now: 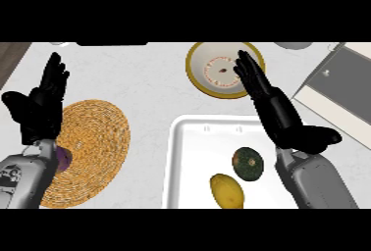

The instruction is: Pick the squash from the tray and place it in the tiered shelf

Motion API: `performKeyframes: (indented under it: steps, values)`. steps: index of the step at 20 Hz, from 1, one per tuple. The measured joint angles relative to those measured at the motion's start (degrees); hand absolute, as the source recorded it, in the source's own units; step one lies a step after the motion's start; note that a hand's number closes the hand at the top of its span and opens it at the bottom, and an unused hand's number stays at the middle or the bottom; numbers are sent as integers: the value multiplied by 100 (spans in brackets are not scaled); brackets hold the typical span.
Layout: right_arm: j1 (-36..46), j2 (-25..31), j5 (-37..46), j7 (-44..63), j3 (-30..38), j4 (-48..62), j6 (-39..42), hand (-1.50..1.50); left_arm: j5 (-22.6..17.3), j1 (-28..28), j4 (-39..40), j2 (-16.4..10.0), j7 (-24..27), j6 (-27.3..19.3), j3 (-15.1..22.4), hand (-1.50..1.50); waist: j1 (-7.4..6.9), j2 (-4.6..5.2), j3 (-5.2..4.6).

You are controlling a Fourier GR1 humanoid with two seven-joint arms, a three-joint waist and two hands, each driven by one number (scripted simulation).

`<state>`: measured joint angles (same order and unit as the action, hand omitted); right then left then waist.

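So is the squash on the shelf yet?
Not yet, nothing is done. The dark green squash lies in the white tray. The left hand and right hand are open, holding nothing. Left: grabbing it, then placing it in the shelf.

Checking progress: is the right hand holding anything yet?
No, the right hand is open with straight fingers, and the green squash lies in the tray.

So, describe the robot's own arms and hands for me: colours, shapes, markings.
Both hands, the left hand and the right hand, are glossy black, with long slender fingers and a thumb. Each sits on a rounded grey forearm: the left forearm shows dark patches, the right forearm looks plain. No cables or sleeves show.
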<state>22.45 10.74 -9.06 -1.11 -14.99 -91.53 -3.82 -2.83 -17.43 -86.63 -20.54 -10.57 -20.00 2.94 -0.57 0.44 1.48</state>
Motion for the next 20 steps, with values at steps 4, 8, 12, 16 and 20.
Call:
performKeyframes:
  steps: [4, 8, 12, 16, 20]
  values:
    - [233, 383, -305, -207, 419, 189, 630, 150, -243, -9, 22, -84, -42, 372, -127, 0, 20, -21, -92]
    - [448, 1037, -145, -251, 869, 674, 882, -150, -609, 132, -14, 68, -85, 745, -54, 0, 35, -12, -139]
    - [321, 1013, -1144, -122, 1314, 1206, 1588, -150, -854, 262, 40, 178, -53, 1020, -22, 0, 27, -7, -139]
    - [348, 1199, -1792, -273, 1529, 1448, 2615, -150, -908, 285, 45, 249, -78, 1123, -21, 0, 32, -23, -141]
    - [319, 1687, -2001, 108, 1448, 1087, 3345, -150, -1008, 317, 30, 200, -133, 1257, -125, 0, 76, -52, -148]
